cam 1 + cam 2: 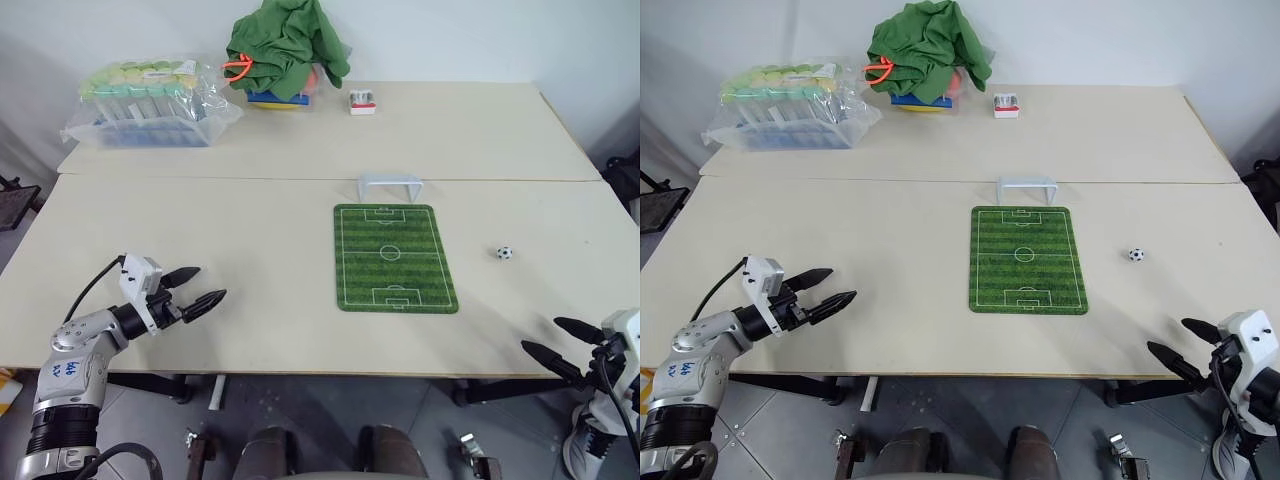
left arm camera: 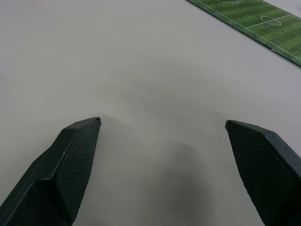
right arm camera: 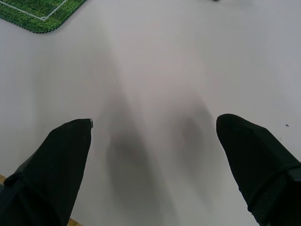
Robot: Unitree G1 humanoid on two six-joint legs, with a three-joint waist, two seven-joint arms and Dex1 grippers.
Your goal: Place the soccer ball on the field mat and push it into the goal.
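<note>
Ball (image 1: 505,253) lies on the desk (image 1: 250,280) right of the mat (image 1: 394,258), untouched; both tools, left (image 1: 199,286) and right (image 1: 562,339), gape empty.

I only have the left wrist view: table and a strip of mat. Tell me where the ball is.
Observer: The ball lies on the bare table, off the mat on its right side.
Operator: Give me the goal's position.
Observer: The goal stands at the mat's far end.
Operator: Report the right gripper.
Observer: The right gripper is open and empty at the table's near right edge, nearer to the ball than the left gripper.
</note>
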